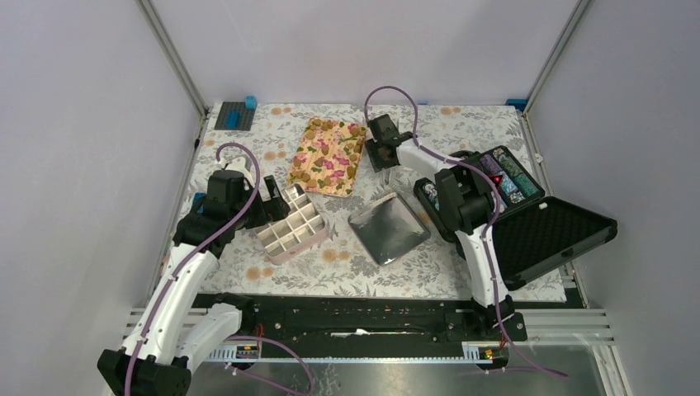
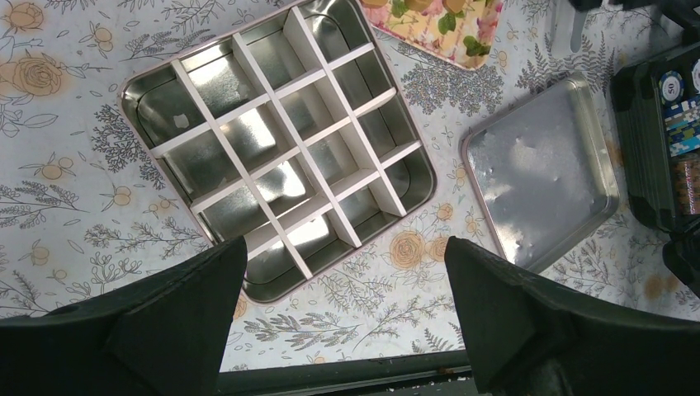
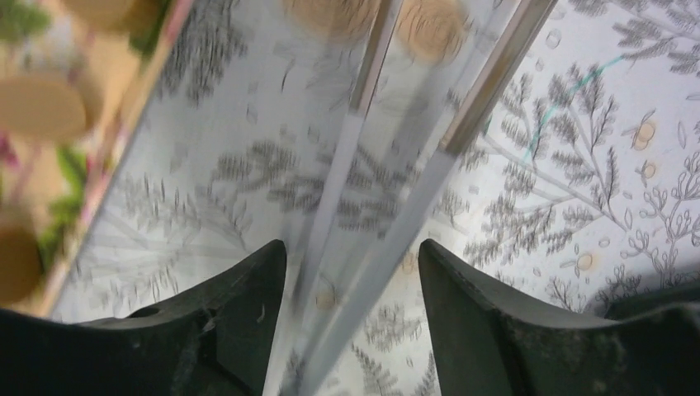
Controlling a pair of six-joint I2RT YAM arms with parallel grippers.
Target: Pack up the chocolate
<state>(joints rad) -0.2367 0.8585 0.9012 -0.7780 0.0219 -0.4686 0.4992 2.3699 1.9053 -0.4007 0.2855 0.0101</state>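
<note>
Small rounded golden-brown chocolate lumps (image 3: 37,106) on pink floral tray (image 1: 334,157), just left of right hand (image 3: 351,247); its grip on pale-tipped metal tongs (image 3: 388,206) cannot be told. Left hand (image 2: 345,243) released.

Soft, even light fills the top view, with only faint shadows. In the left wrist view the divided tin (image 2: 248,128) and lid (image 2: 541,173) throw bright glare. The right wrist view is blurry — the chocolate (image 3: 37,107) at its left edge is out of focus.

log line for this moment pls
left gripper open over empty divided tin | chocolate on floral tray | right gripper astride metal tongs, grip unclear
</note>
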